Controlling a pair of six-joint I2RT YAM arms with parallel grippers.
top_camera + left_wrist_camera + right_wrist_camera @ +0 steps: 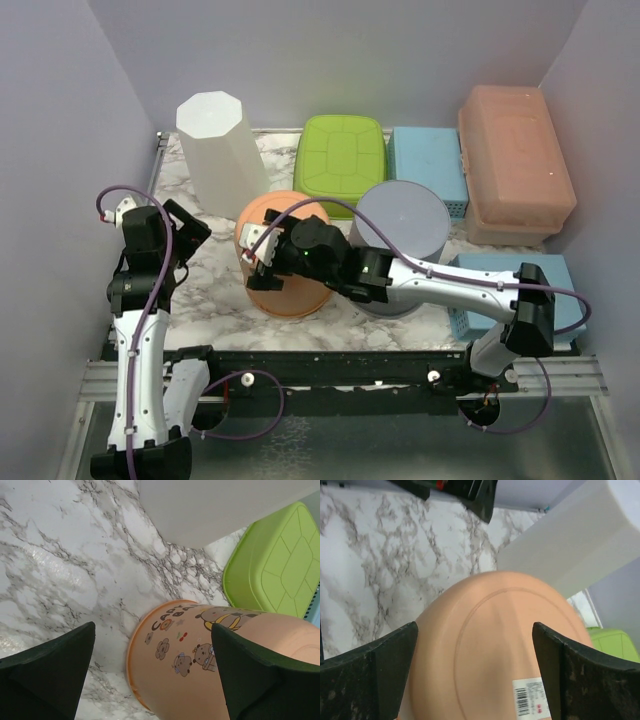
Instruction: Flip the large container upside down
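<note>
The orange container (292,297) stands base-up (barcode sticker showing on top) in the middle of the marble surface (205,305), just before the green box (340,160). The 2 tools are both released: the right tool (260,250) above its base, the left tool (188,228) beside it.

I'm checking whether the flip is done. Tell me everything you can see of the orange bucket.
The orange bucket looks like smooth plastic, round and tapered. It stands upside down on the marble table, wide rim down, flat base up bearing a barcode sticker. Cartoon bears and lettering decorate its side. The open right gripper hangs over the base, not gripping it.
</note>
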